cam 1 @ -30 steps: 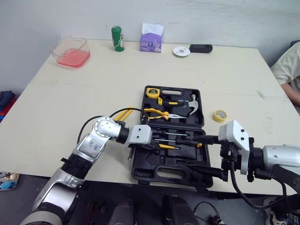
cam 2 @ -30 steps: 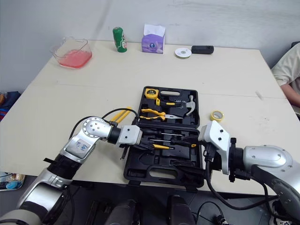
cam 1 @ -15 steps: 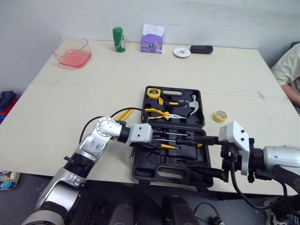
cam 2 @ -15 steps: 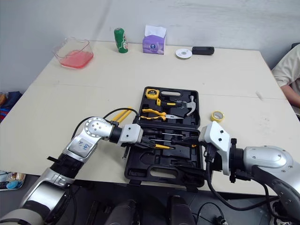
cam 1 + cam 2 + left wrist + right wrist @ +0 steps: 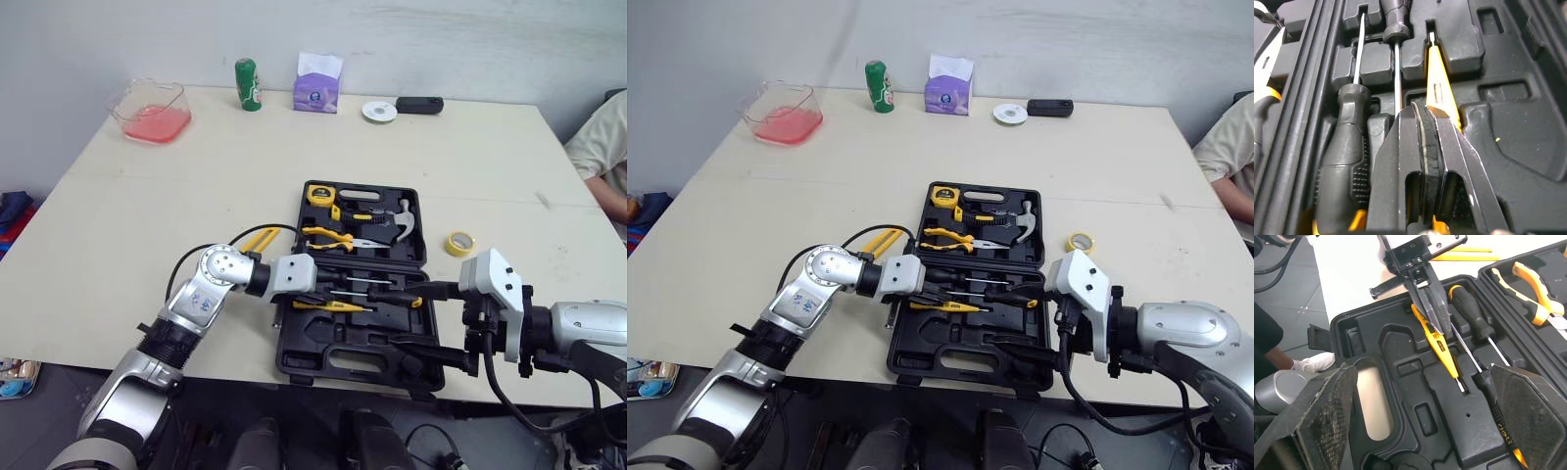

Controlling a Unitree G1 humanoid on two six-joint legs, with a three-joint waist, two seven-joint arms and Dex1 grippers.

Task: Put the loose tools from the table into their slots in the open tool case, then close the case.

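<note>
The black tool case (image 5: 323, 343) lies open and flat. A yellow screwdriver (image 5: 333, 305) lies across its near half. A yellow utility knife lies loose just beside its left edge.

My count, kind by kind.
I see one open black plastic tool case (image 5: 323, 345), two black-handled screwdrivers (image 5: 1471, 318), one slim yellow tester screwdriver (image 5: 1442, 345), one steel hammer (image 5: 400, 220), one yellow tape measure (image 5: 318, 193), one yellow tape roll (image 5: 458, 242), one green can (image 5: 246, 83), one purple tissue box (image 5: 315, 86), one clear plastic tub (image 5: 152, 108), one white disc (image 5: 378, 112), one black oblong device (image 5: 419, 104).
</note>
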